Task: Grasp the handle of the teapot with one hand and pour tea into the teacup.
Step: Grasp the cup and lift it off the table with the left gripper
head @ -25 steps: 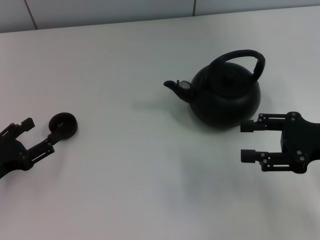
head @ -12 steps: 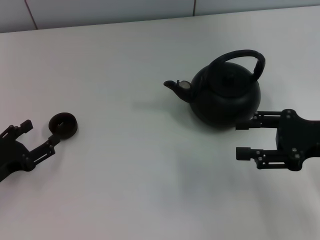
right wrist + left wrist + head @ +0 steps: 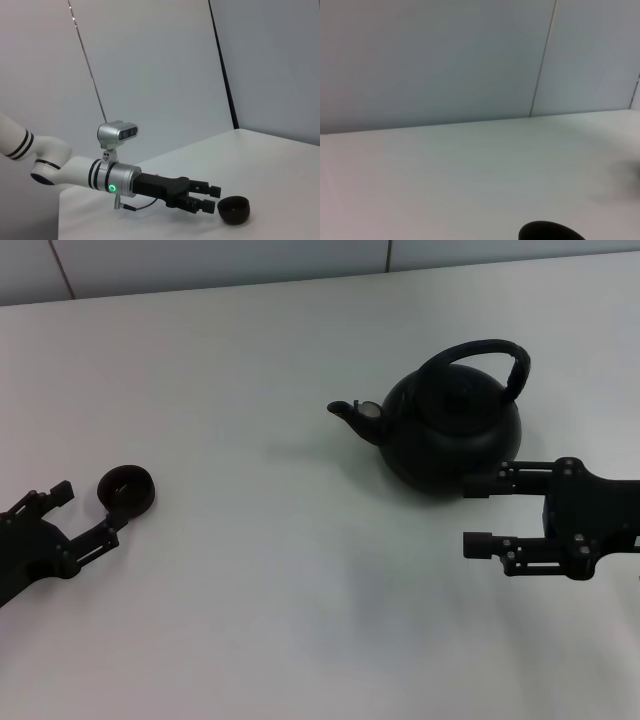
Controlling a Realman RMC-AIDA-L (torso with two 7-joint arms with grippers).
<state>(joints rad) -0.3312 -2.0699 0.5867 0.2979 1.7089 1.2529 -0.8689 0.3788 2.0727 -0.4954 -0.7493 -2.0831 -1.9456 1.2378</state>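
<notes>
The glossy black teapot (image 3: 450, 430) stands upright right of centre, spout (image 3: 345, 411) pointing left, its arched handle (image 3: 487, 349) free over the lid. My right gripper (image 3: 470, 513) is open just in front of the pot's right side, fingers pointing left, one fingertip (image 3: 474, 483) by the pot's lower body, well below the handle. The small dark teacup (image 3: 126, 489) sits at the far left; it also shows as the teacup (image 3: 234, 210) and as a dark teacup rim (image 3: 551, 233). My left gripper (image 3: 88, 508) is open beside it, one fingertip (image 3: 110, 523) close against the cup's near edge.
The white table (image 3: 260, 580) ends at a grey panelled wall (image 3: 200, 260) at the back. The right wrist view shows the left arm (image 3: 75, 172) reaching across the table with the left gripper (image 3: 207, 197) next to the cup.
My right gripper has slid left along the teapot's front side and slightly farther from me. The left gripper has shifted slightly beside the teacup. Teapot and cup stay put.
</notes>
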